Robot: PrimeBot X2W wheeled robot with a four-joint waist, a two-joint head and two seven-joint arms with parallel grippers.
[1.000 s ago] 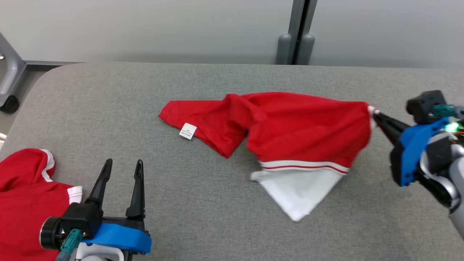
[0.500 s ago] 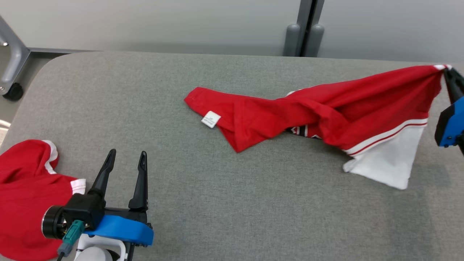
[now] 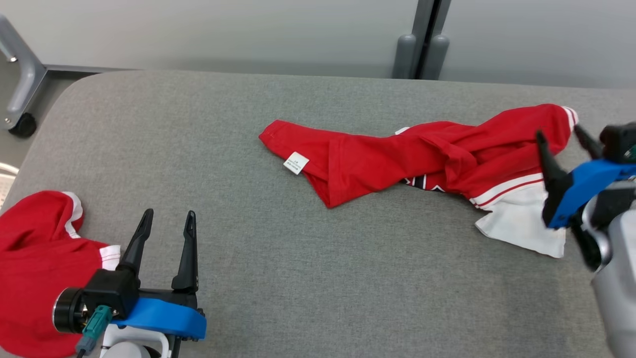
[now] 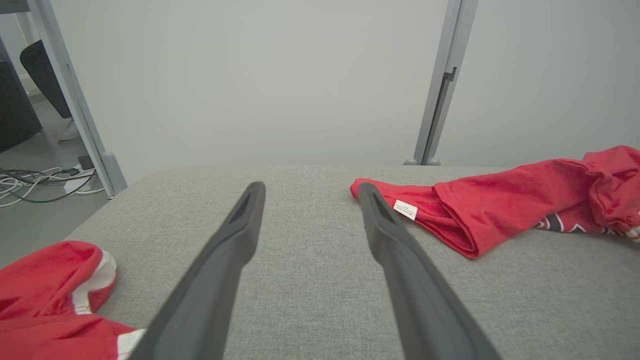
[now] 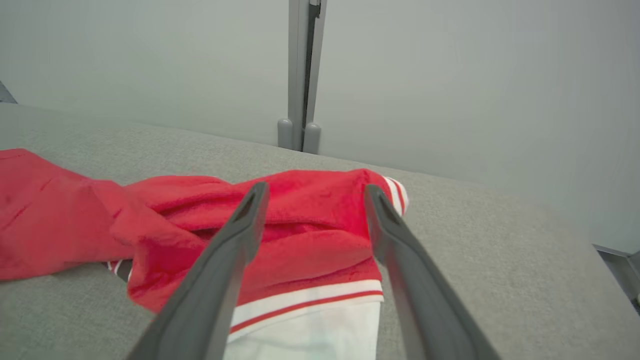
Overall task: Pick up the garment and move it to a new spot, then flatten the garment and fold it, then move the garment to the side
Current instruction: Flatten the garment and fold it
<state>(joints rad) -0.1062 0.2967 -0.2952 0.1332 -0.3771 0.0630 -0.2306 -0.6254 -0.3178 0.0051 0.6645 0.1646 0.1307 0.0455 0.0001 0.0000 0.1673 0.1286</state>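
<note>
Found the garment (image 3: pixel 397 159) — soft red knit, white hem, crumpled long — right of centre on the woven table (image 3: pixel 298 278). Saw right gripper (image 3: pixel 559 131) by its striped end, left gripper (image 3: pixel 169 214) well apart, both with jaws spread. Couldn't read its fold-hidden print.

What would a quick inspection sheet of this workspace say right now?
Surface: grey fabric-covered table.
Job's things: red garment, rumpled, lying stretched across the table, white label showing.
Clutter: second red garment bunched at the table's left edge.
Grippers: left gripper open, holding nothing; right gripper open over the red garment's right end.
Cables: loose cables on the floor.
Surroundings: pale wall, grey post.
</note>
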